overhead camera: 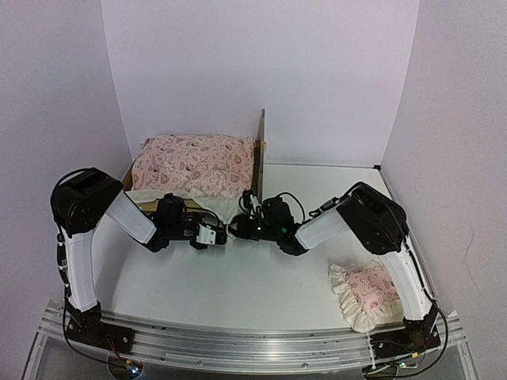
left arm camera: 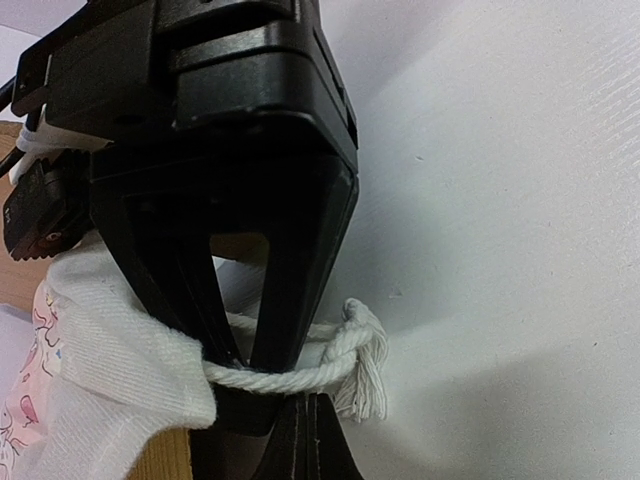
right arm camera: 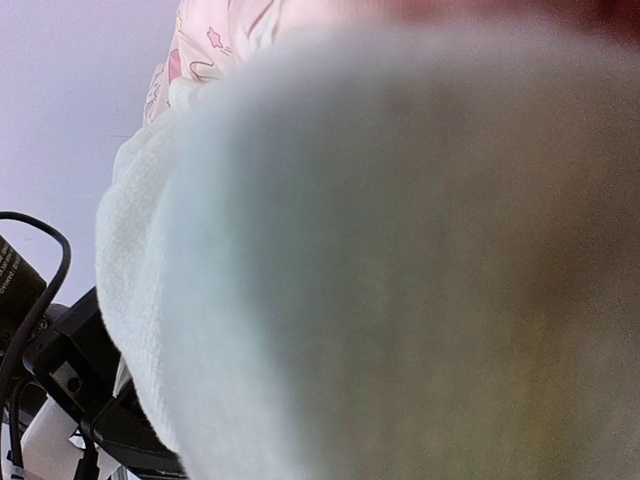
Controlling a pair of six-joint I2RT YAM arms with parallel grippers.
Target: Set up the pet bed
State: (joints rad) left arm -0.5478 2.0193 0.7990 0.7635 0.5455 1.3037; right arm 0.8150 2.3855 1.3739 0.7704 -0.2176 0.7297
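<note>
The pet bed (overhead camera: 260, 144) stands at the back left, its plywood headboard upright on the right. The pink heart-print mattress (overhead camera: 194, 162) lies in it, with a white cloth edge (overhead camera: 207, 207) hanging over the front rail. Both grippers meet in front of that rail. My left gripper (overhead camera: 217, 233) has its fingers pressed together at a knotted white cord (left arm camera: 362, 345) from the cloth (left arm camera: 110, 370). It also shows in the left wrist view (left arm camera: 300, 425). My right gripper (overhead camera: 238, 229) faces it, with its fingers (left arm camera: 285, 300) converging at the cord. White cloth (right arm camera: 380, 280) blocks the right wrist view.
A small pink ruffled pillow (overhead camera: 366, 293) lies at the near right beside the right arm's base. White walls enclose the table on three sides. The bed's plywood rail (left arm camera: 165, 455) is right beside the left fingers.
</note>
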